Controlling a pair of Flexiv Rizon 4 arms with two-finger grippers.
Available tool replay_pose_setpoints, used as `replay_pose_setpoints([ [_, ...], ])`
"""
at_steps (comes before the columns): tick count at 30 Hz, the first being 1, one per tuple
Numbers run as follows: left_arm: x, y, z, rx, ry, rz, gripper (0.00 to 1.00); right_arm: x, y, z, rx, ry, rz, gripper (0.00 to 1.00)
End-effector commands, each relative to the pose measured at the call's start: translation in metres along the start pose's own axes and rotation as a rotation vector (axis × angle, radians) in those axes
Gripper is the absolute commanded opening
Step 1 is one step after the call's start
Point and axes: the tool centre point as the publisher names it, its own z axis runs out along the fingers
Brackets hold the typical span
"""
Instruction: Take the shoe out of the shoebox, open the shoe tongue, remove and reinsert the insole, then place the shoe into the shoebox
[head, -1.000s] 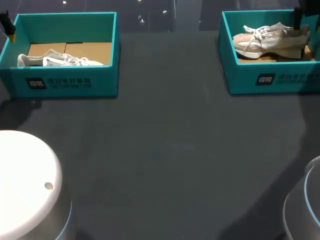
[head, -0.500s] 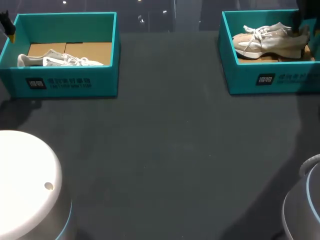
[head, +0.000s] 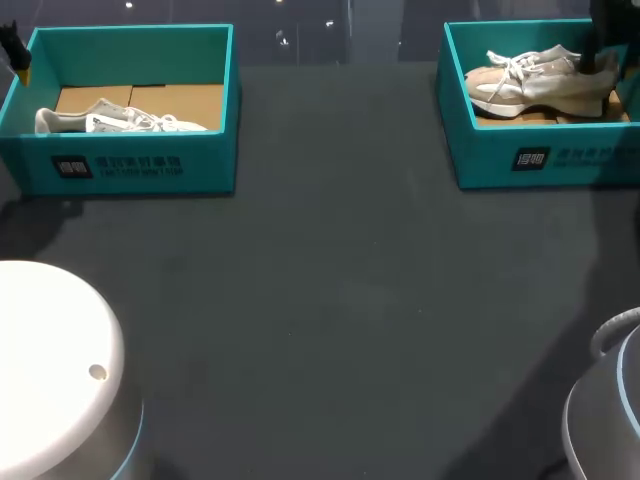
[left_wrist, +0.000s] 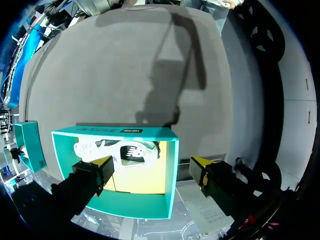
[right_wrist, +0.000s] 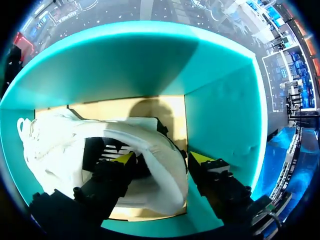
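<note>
A beige shoe (head: 530, 85) lies in the teal shoebox (head: 500, 160) at the back right, toe pointing left. My right gripper (head: 598, 50) comes down at its heel. In the right wrist view one finger is inside the shoe (right_wrist: 65, 150) and the other outside, so my right gripper (right_wrist: 161, 159) is around the heel wall but not yet shut on it. The box wall (right_wrist: 215, 100) stands close beside the outer finger. My left gripper (left_wrist: 152, 167) hangs open above the other teal shoebox (left_wrist: 145, 205), which holds a white shoe (left_wrist: 127, 150).
The left shoebox (head: 130, 165) with the white shoe (head: 110, 120) stands at the back left. White round arm bases sit at the front left (head: 50, 370) and front right (head: 610, 400). Dark table top (head: 340, 300) lies between the boxes.
My right gripper's fingers have closed a little around the heel of the beige shoe, and the gripper has shifted slightly. The left arm has not moved.
</note>
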Motion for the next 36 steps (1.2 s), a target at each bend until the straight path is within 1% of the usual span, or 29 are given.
replay_pose_setpoints([
  [1, 0.0, 0.0, 0.0, -0.001, 0.002, 0.001, 1.0, 0.0, 0.006, 0.006, 0.016, 0.007, 0.0, 0.69],
  [3, 0.0, 0.0, 0.0, -0.001, 0.002, 0.001, 1.0, 0.0, 0.005, 0.007, 0.019, 0.01, 0.003, 0.73],
  [6, 0.0, 0.0, 0.0, -0.001, 0.002, 0.001, 1.0, -0.001, 0.003, 0.009, 0.025, 0.015, 0.006, 0.75],
  [11, 0.0, 0.0, 0.0, -0.001, 0.002, 0.001, 1.0, 0.0, 0.002, 0.011, 0.033, 0.019, 0.003, 0.71],
  [12, 0.0, 0.0, 0.0, -0.001, 0.002, 0.001, 1.0, 0.001, 0.002, 0.011, 0.034, 0.02, 0.002, 0.68],
  [14, 0.0, 0.0, 0.0, -0.001, 0.002, 0.001, 1.0, 0.001, 0.002, 0.012, 0.036, 0.022, 0.001, 0.61],
  [16, 0.0, 0.0, 0.0, -0.001, 0.002, 0.001, 1.0, 0.002, 0.003, 0.013, 0.038, 0.024, 0.001, 0.47],
  [18, 0.0, 0.0, 0.0, -0.001, 0.002, 0.001, 1.0, 0.002, 0.003, 0.013, 0.04, 0.026, 0.001, 0.41],
  [20, 0.0, 0.0, 0.0, -0.001, 0.002, 0.001, 1.0, 0.003, 0.002, 0.013, 0.04, 0.027, 0.001, 0.32],
  [21, 0.0, 0.0, 0.0, -0.001, 0.002, 0.001, 1.0, 0.004, 0.002, 0.013, 0.041, 0.028, 0.002, 0.22],
  [23, 0.0, 0.0, 0.0, -0.001, 0.002, 0.001, 1.0, 0.004, 0.001, 0.012, 0.04, 0.029, 0.003, 0.07],
  [24, 0.0, 0.0, 0.0, -0.001, 0.002, 0.001, 1.0, 0.004, 0.0, 0.011, 0.04, 0.029, 0.005, 0.01],
  [30, 0.0, 0.0, 0.0, -0.001, 0.002, 0.001, 1.0, 0.002, -0.003, 0.004, 0.033, 0.024, 0.014, 0.0],
  [36, 0.0, 0.0, 0.0, -0.001, 0.002, 0.001, 1.0, -0.001, -0.005, -0.009, 0.019, 0.013, 0.022, 0.0],
])
